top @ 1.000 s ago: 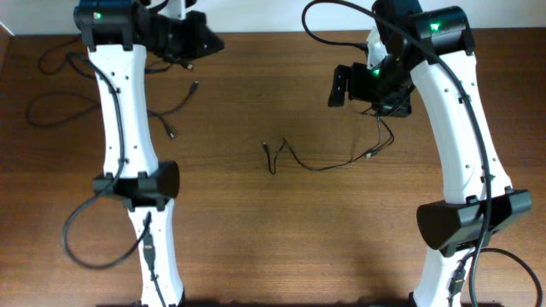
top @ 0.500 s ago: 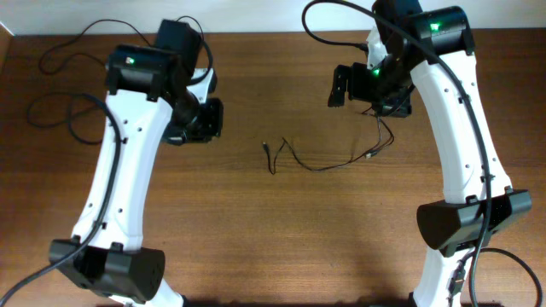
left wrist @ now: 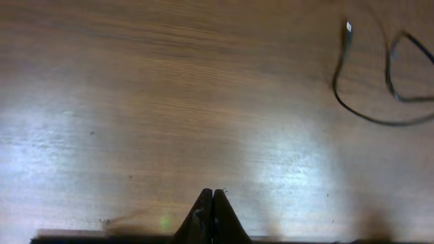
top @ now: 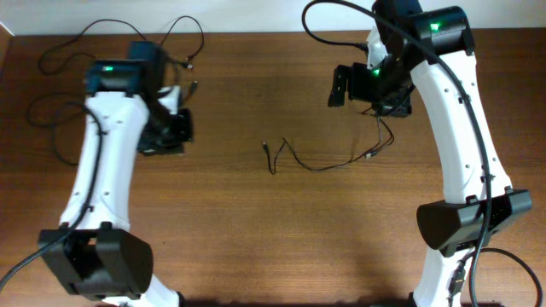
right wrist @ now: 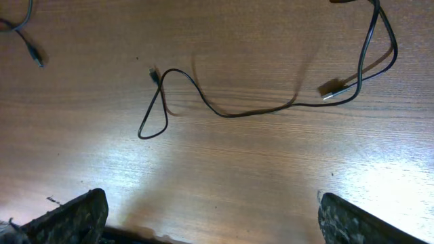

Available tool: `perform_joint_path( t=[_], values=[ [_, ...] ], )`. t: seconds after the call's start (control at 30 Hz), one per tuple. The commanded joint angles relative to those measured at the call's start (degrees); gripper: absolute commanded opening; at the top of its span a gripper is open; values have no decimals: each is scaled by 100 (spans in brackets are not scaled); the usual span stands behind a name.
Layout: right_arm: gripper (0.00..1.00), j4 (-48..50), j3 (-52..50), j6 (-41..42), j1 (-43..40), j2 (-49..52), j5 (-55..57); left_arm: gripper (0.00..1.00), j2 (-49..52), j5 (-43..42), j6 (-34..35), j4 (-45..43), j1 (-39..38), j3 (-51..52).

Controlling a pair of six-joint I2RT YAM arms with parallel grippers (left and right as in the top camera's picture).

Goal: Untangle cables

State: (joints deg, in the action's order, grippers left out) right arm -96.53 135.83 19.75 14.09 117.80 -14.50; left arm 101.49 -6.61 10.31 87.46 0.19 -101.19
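Observation:
One thin black cable [top: 320, 166] lies mid-table, its small loop at the left and its right end running up under my right gripper [top: 347, 85]. In the right wrist view this cable [right wrist: 224, 112] snakes across the wood to a silver plug [right wrist: 336, 91], and my right gripper [right wrist: 217, 220] stands wide open above it, holding nothing. More cables [top: 64, 111] loop at the far left, behind my left arm. My left gripper [top: 171, 132] hovers over bare wood. In its wrist view the left gripper [left wrist: 212, 198] is shut and empty, with a cable [left wrist: 352, 112] curling at the top right.
Thicker black arm cables [top: 341, 8] arch over the right arm and run down the left arm. The table's far edge [top: 256, 32] meets a white wall. Another cable end [right wrist: 30, 51] shows at the right wrist view's top left.
My left arm has swung from the back of the table toward the front left, uncovering the cable ends near the back. The right arm and the middle cable have not moved.

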Motion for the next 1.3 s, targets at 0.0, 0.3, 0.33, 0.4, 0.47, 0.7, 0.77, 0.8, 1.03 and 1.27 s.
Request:
perform_joint_path(
  t=[0.0,0.3,0.33,0.4,0.47,0.7,0.77,0.8,1.03,1.27],
  values=[
    [98,-15,-20,39,13,-223,-28,22,-188,-223,57,20,649,26],
    [98,-15,-20,39,13,-223,-28,99,-188,-367,55,-31,835,232],
    [98,-15,-20,39,13,-223,-28,99,-188,-369,57,-72,835,280],
    [98,-15,-20,42,13,-223,-28,99,-188,-411,55,-151,826,372],
    [98,-15,-20,42,13,-223,-28,99,-188,-529,55,-177,811,461],
    [98,-15,-20,39,13,-223,-28,99,-188,-568,50,-190,807,501],
    [98,-13,-20,42,13,-223,-31,99,-188,-568,48,-240,807,507],
    [98,20,-20,85,15,-223,-79,99,-188,-566,28,-264,796,520],
    [98,-81,-157,-798,111,-223,186,100,-188,-564,-229,-280,509,538],
    [98,-74,-1438,1043,-247,-223,2197,99,-188,-562,-313,-284,295,538]
  ],
)
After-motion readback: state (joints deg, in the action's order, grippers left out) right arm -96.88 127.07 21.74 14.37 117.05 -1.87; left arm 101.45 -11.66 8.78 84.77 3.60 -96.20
